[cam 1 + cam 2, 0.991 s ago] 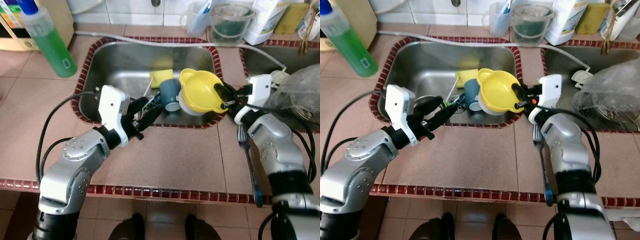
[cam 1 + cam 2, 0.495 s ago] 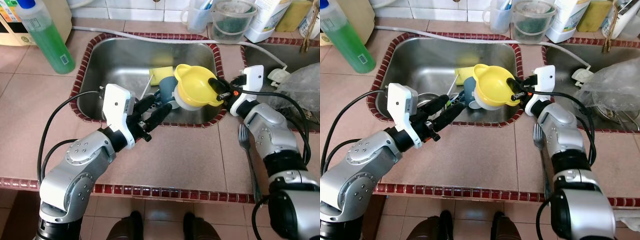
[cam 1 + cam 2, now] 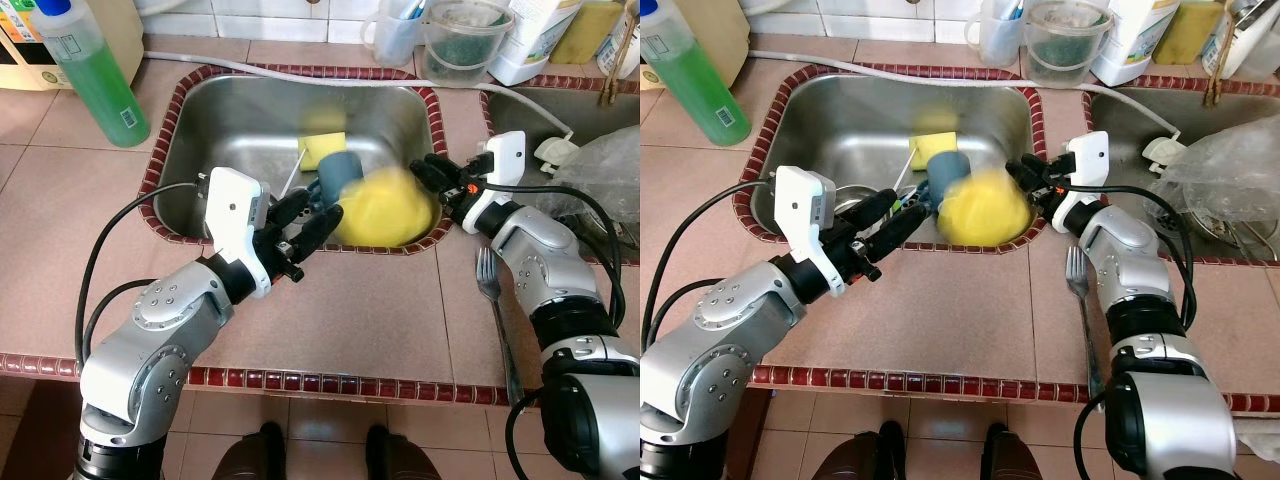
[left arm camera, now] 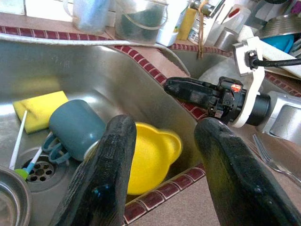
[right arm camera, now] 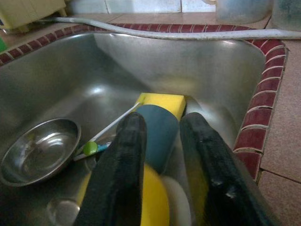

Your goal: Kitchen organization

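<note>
With yellow bowl (image 3: 378, 206) blurred in sink (image 3: 250, 110), right gripper (image 3: 432, 176) jaws apart, empty; left gripper (image 3: 305, 222) likewise apart.

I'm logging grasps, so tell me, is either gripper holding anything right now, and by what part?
Nothing is held. The right gripper is open beside the blurred yellow bowl in the sink; the left gripper is open too.

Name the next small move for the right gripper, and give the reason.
Probably move the right gripper to the right, away from the sink and the yellow bowl. Its fingers are open and empty, and the bowl is a motion-blurred shape beside the blue cup, apparently loose.
</note>
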Tool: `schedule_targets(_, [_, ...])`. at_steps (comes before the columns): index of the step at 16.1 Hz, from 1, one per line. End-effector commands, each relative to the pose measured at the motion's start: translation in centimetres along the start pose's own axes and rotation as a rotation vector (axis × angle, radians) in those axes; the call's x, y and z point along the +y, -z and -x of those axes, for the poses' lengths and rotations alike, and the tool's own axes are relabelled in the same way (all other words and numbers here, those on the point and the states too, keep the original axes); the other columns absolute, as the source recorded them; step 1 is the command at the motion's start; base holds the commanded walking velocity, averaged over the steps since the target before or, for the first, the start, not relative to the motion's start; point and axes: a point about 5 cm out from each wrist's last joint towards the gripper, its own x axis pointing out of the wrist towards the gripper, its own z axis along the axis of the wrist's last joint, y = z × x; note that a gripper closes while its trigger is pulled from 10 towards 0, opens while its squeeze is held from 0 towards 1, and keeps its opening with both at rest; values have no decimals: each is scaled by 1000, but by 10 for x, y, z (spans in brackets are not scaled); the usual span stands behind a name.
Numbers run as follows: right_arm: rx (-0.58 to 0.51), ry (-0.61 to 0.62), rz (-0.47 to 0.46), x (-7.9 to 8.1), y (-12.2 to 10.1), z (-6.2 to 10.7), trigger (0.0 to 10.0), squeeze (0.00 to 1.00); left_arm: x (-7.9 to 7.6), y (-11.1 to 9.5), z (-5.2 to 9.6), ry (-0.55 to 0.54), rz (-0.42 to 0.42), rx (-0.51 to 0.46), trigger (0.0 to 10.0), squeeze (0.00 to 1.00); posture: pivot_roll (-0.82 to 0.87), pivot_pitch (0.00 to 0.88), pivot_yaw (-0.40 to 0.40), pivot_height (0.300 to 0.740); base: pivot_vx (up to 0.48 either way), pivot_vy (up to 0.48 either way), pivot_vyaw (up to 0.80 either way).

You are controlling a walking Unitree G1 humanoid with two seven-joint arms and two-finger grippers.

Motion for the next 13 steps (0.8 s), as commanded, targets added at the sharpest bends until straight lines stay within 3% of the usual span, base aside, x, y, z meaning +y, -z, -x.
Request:
schedule_targets(1, [-24,-3,0,-4,-6,2,10000,1000,-5,0,0,23,-4,4,10000,0,-11,299,-5,740,0,0,0])
schedule_targets(6, [-153,-11,-25,-5,-23,3,10000,1000,1,1,-3,10,-12,0,10000,0,-11,264,1,740,0,0,0])
schedule_targets(8, [-248,-7,-42,-7,-41,7,10000,1000,5,0,-7,0,-20,-13,10000,0,-12,229,5,740,0,0,0])
schedule_targets(13, [-353,62,-18,0,-47,19,10000,1000,20,7,-19,-77,-64,-25,10000,0,-25,150,11,740,0,0,0])
